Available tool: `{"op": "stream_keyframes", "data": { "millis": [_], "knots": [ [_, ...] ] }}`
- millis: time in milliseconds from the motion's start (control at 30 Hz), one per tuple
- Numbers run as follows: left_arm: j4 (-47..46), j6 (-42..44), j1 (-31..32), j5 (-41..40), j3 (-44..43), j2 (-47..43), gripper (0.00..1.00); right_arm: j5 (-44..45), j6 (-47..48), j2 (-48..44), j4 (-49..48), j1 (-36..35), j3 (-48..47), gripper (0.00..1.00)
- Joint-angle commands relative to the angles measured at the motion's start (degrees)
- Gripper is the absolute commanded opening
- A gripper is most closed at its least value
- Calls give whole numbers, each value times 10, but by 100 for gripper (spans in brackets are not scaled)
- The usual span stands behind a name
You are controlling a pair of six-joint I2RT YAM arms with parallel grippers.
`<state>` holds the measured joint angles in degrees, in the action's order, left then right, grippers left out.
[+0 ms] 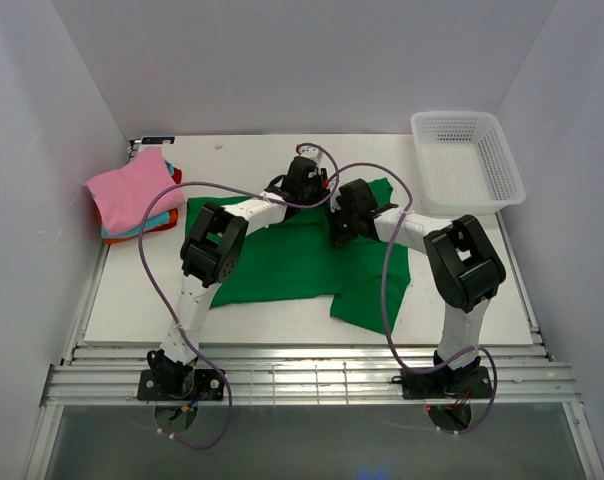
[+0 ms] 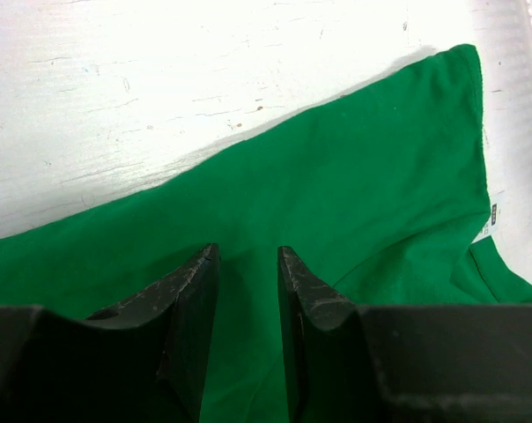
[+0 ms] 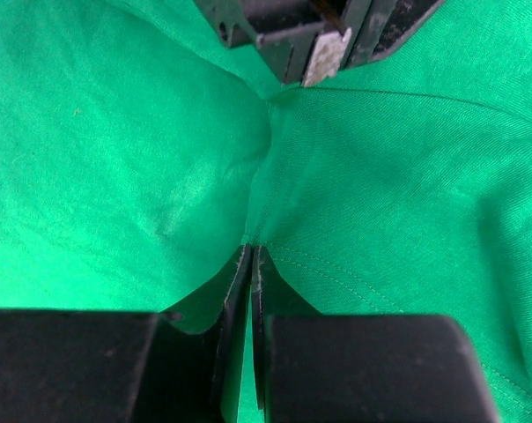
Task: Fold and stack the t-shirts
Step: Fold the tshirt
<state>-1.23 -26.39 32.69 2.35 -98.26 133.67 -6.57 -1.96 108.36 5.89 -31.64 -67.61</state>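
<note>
A bright green t-shirt [image 1: 282, 265] lies spread on the white table, one sleeve toward the near right. Its far edge and a white label [image 2: 484, 225] show in the left wrist view. My right gripper [image 3: 250, 251] is shut on a pinched ridge of the green t-shirt [image 3: 380, 176] near its far middle [image 1: 334, 228]. Just beyond it my left gripper [image 2: 247, 251] hovers over the same green t-shirt [image 2: 354, 185] with its jaws apart and nothing between them [image 1: 307, 190]. Folded t-shirts are stacked at the far left, pink [image 1: 132, 190] on top of teal-blue and orange-red [image 1: 160, 226].
A white mesh basket [image 1: 467, 160] stands at the far right corner of the table [image 1: 252, 150]. White walls close in the left, back and right sides. Purple cables loop over both arms and the shirt.
</note>
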Motion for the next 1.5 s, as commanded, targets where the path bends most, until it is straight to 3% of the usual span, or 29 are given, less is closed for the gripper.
{"op": "stream_keyframes", "data": {
  "millis": [0, 267, 833, 867, 900, 1000, 1233, 1300, 1367, 1467],
  "knots": [
    [4, -3, -6, 8, -13, -6, 43, -8, 7, -38, 9, -7, -10, 8],
    [7, -7, -9, 8, -14, 1, 43, -28, 8, -69, 32, -10, -16, 8],
    [10, -4, -10, 7, -18, 3, 43, -84, 5, -45, 49, -21, -28, 9],
    [10, -4, -10, 7, -18, 2, 43, -76, 5, -39, 54, -21, -36, 13],
    [9, -4, -10, 7, -18, 2, 43, -66, 5, -37, 61, -21, -38, 27],
    [10, -3, -10, 6, -17, 2, 43, -23, 7, -37, 62, -21, -41, 36],
    [3, 13, -10, -26, -9, -18, 43, 88, 3, -91, 33, -20, -39, 38],
    [-4, 24, -10, -69, -6, -33, 43, 131, 0, -96, 25, -14, -45, 39],
    [-23, 34, -10, -105, 3, -67, 43, 150, -8, -89, 30, -1, -67, 36],
    [-32, 53, -10, -160, 15, -118, 43, 144, -10, -60, 38, 25, -104, 24]
  ]
}}
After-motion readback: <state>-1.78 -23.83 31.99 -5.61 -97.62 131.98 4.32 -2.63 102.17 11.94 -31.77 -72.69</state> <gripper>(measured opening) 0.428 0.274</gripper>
